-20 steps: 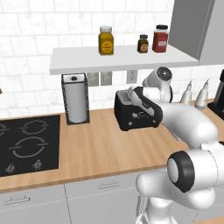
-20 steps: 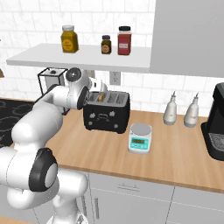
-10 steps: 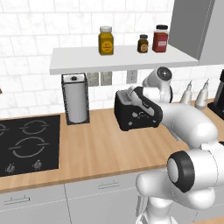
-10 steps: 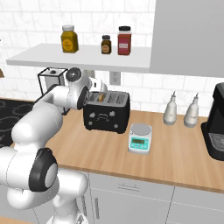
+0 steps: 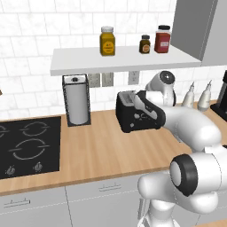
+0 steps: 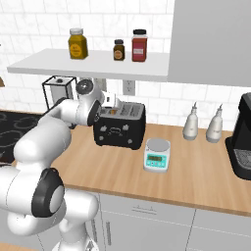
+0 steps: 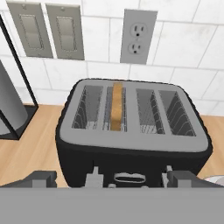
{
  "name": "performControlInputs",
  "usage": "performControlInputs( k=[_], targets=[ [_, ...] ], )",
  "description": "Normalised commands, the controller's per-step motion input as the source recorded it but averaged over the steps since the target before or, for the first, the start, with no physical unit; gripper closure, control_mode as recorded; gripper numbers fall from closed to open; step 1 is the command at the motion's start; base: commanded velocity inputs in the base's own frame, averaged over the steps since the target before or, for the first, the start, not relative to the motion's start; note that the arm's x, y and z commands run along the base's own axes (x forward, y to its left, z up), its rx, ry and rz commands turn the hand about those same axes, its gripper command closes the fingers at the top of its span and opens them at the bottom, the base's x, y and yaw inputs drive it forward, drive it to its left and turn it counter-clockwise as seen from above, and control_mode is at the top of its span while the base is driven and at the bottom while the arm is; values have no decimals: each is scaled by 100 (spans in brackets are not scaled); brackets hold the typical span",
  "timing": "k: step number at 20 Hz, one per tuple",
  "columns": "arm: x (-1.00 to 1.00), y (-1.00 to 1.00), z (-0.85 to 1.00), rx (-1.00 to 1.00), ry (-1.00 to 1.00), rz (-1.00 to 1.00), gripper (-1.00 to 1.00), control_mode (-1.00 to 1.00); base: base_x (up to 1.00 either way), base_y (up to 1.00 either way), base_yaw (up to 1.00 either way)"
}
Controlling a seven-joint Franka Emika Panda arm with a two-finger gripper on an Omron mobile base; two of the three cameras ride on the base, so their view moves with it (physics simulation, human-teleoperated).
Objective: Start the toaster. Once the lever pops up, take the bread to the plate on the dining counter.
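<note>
Toaster: black toaster (image 7: 131, 144) stands on the wood counter (image 5: 102, 150) against the tiled wall, below an outlet (image 7: 138, 37) and beside the paper towel holder (image 5: 76, 99).
Bread: 1 tan slice (image 7: 116, 106) sits upright in a slot left of centre, its crust edge showing above the grille in the hand view.
Levers: 2 small grey levers (image 7: 93, 176) sit on the upper half of the front face, near the bottom of the hand view (whether either is already pressed I cannot tell).
Step in hand: starting the toaster, by my reading; the hand hovers just above and in front of it, looking down on the slots.
How to do it well: choose the lever on the bread's side, bring 1 fingertip squarely onto its top, and push straight down the face until it latches; a slanted push could slide the toaster back toward the wall.
Gripper: gripper (image 7: 109, 179) is spread as wide as it goes, holds nothing, and touches nothing that I can see; its 2 dark tips flank the toaster's front.
Arm: reaches in over the counter to the toaster (image 6: 120, 125).
</note>
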Motion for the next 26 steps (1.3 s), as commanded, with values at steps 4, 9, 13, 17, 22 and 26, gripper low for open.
performControlInputs(
  k=[4, 9, 13, 17, 22, 26],
  targets=[
    [1, -5, -9, 0, 11, 0, -100, -100, 0, 0, 0],
    [20, 0, 0, 0, 10, 0, -100, -100, 0, 0, 0],
    [23, 0, 0, 0, 4, 0, -100, -100, 0, 0, 0],
    [22, 0, -9, 0, 0, 0, -100, -100, 0, 0, 0],
    [21, 0, -17, 0, 0, 0, -100, -100, 0, 0, 0],
    [18, 0, -18, 0, -3, 0, -100, -100, 0, 0, 0]
  ],
)
